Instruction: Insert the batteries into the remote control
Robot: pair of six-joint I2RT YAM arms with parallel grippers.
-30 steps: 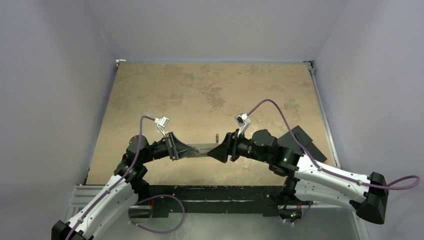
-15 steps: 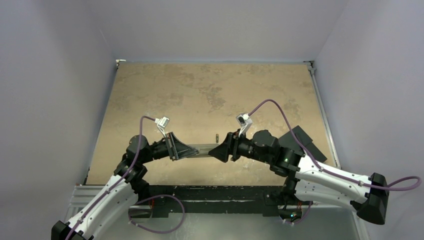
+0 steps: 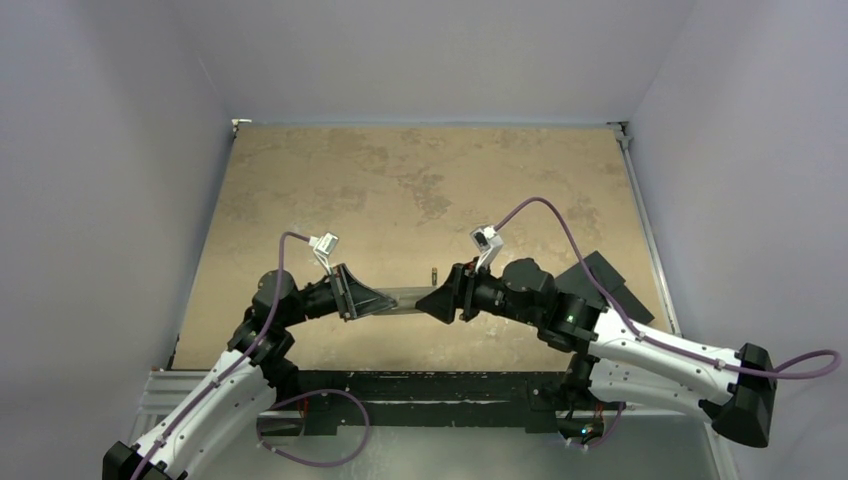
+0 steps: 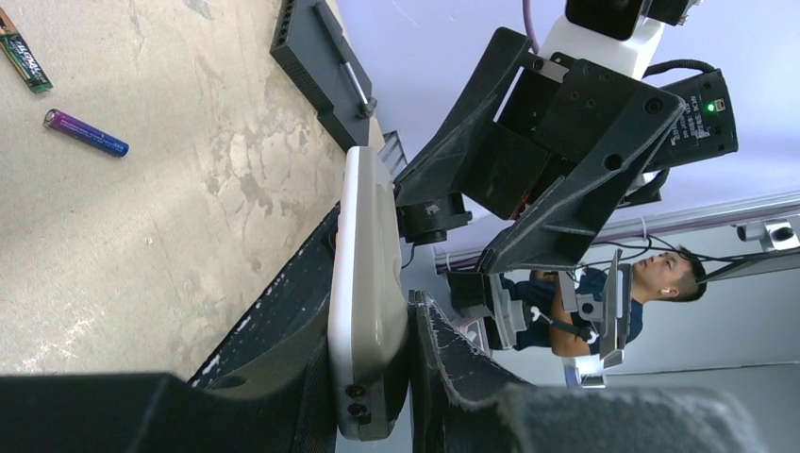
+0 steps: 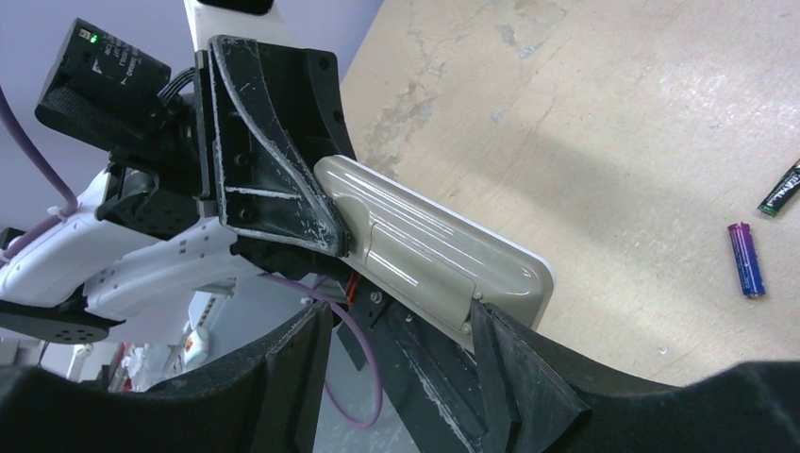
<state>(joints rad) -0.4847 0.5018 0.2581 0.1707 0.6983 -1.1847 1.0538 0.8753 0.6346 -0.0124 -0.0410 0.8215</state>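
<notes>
My left gripper [image 3: 372,300] is shut on the slim white remote control [image 3: 401,297] and holds it on edge above the table near the front. In the left wrist view the remote [image 4: 366,283] sits clamped between the two pads. In the right wrist view its grey underside [image 5: 429,255] faces me, with the battery cover in place. My right gripper [image 5: 401,326] is part open beside the remote's free end, and one fingertip [image 5: 486,326] touches the cover's edge. The purple battery [image 5: 745,260] and the dark battery [image 5: 780,189] lie on the table, beyond the remote [image 3: 435,273].
A larger flat black slab [image 3: 612,281] lies at the table's right edge behind my right arm; it also shows in the left wrist view [image 4: 316,57]. The tan tabletop [image 3: 420,180] stretches behind the arms. Walls close in on three sides.
</notes>
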